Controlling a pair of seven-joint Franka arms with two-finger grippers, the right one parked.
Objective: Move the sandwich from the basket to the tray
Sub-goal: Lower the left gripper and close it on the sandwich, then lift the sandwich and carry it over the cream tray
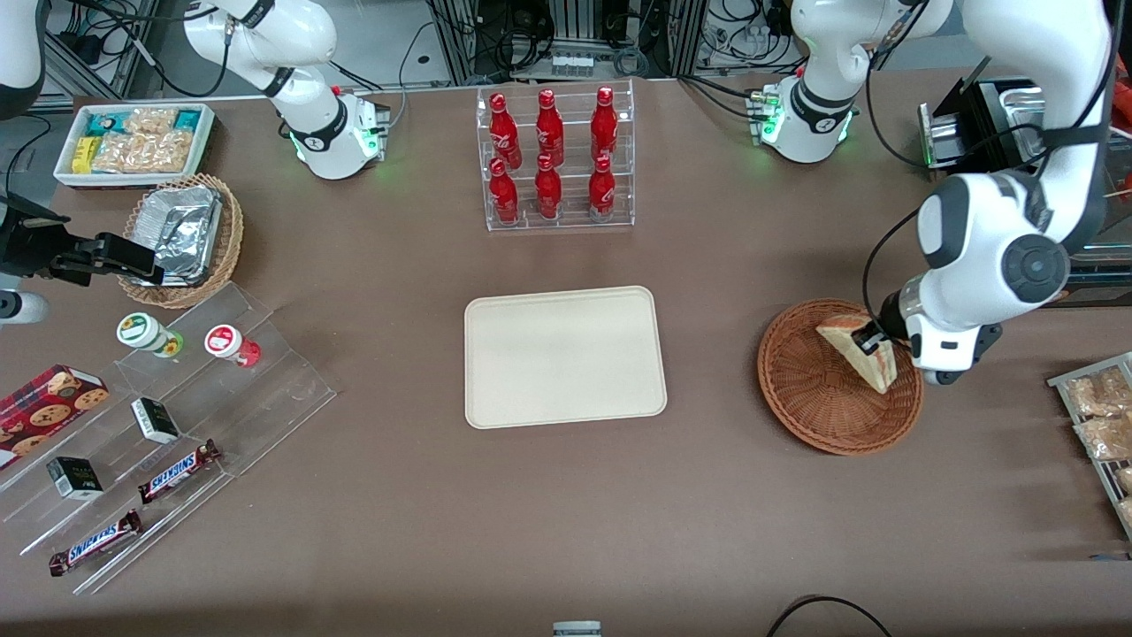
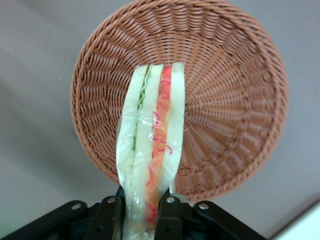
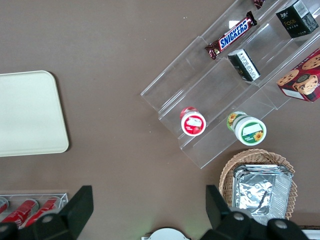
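Above the basket [image 2: 235, 90], the hand [image 2: 142, 210] clamps the sandwich [image 2: 150, 150], pointing away lengthwise.

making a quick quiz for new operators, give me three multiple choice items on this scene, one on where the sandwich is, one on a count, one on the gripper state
1. Where is the sandwich?
A. lying flat on the tray
B. held in the gripper above the reddish-brown basket
C. in the foil-container basket

2. How many red bottles stand in the clear rack?
A. four
B. six
C. eight

3. What is the gripper's state?
A. open, nothing in it
B. shut on a Snickers bar
C. shut on the sandwich

Answers:
1 B: the wrist view shows the wedge between the fingers with the basket's weave below it.
2 B: two rows of three.
3 C: both fingers press the wrapped sandwich's sides; the tray is bare.
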